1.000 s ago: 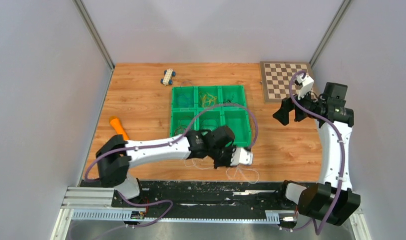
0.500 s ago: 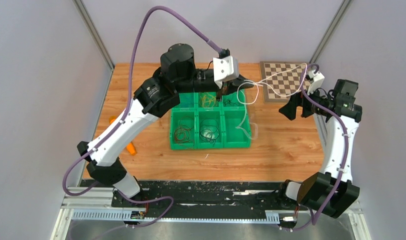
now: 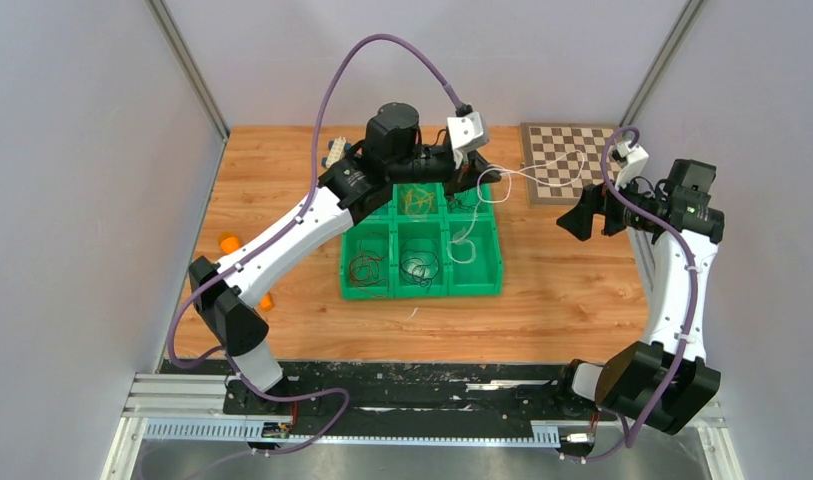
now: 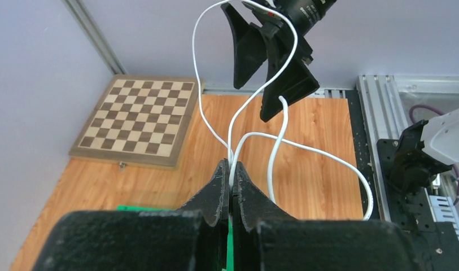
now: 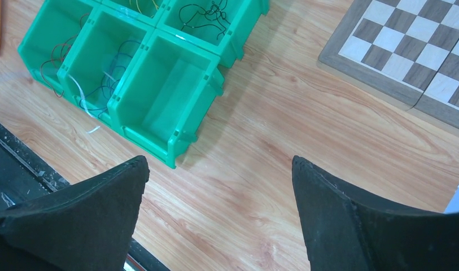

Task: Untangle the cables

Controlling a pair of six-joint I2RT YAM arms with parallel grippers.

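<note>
Since half a second ago the left arm has sunk lower and reached further to the right over the green bin tray (image 3: 422, 292). The loose end of the white cable (image 4: 196, 68) then hung over the tray's right side; now it drops into the front right compartment. The right arm is almost where it was.

The left gripper (image 4: 231, 179) is pinched tight on the white cable, above the back right part of the tray. From the jaws the cable makes a loop in the air and runs over the chessboard (image 3: 557, 190) toward the right arm (whether it touches that arm, I cannot tell). The right gripper (image 5: 218, 162) stands wide, above the wood between tray and chessboard.

The other cables lie in the tray:
- a yellow cable (image 3: 417, 199) in the back middle compartment
- a black cable (image 5: 207, 12) in the back right
- a dark red cable (image 3: 365, 267) in the front left
- a dark cable (image 3: 419, 265) in the front middle

A small toy car (image 3: 334, 150) stands behind the tray, partly hidden by the left arm. An orange object (image 3: 227, 242) lies near the table's left edge.
</note>
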